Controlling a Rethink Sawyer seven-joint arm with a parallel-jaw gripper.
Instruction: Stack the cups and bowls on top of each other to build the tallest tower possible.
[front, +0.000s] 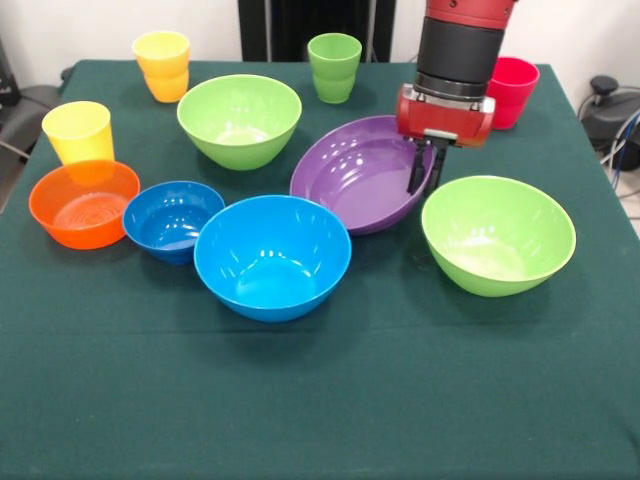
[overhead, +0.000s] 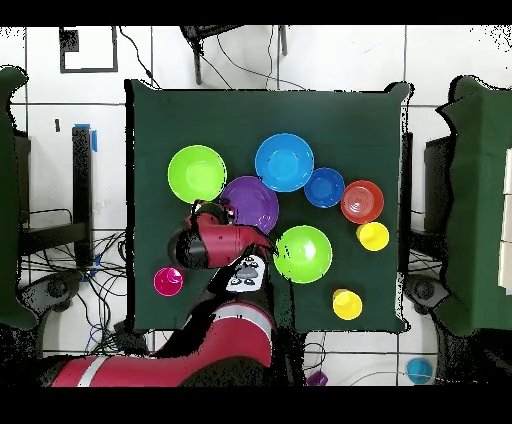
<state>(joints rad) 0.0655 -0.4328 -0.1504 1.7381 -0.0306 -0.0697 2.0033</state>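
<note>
Because the purple bowl (front: 362, 172) is thin glossy plastic, I judge it light, stiff and slippery, best taken by pinching its rim. It sits tilted at mid surface (front: 320, 400), leaning against the big blue bowl (front: 272, 256), between two green bowls (front: 240, 120). The hand (front: 424, 170) reaches down at its rim, dark fingers close together; whether they clamp the wall I cannot tell. No tower stands yet.

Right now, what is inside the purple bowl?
Only the end effector reaches into the purple bowl, at its rim; no cup or bowl is visible inside. The arm hides part of its far rim.
</note>
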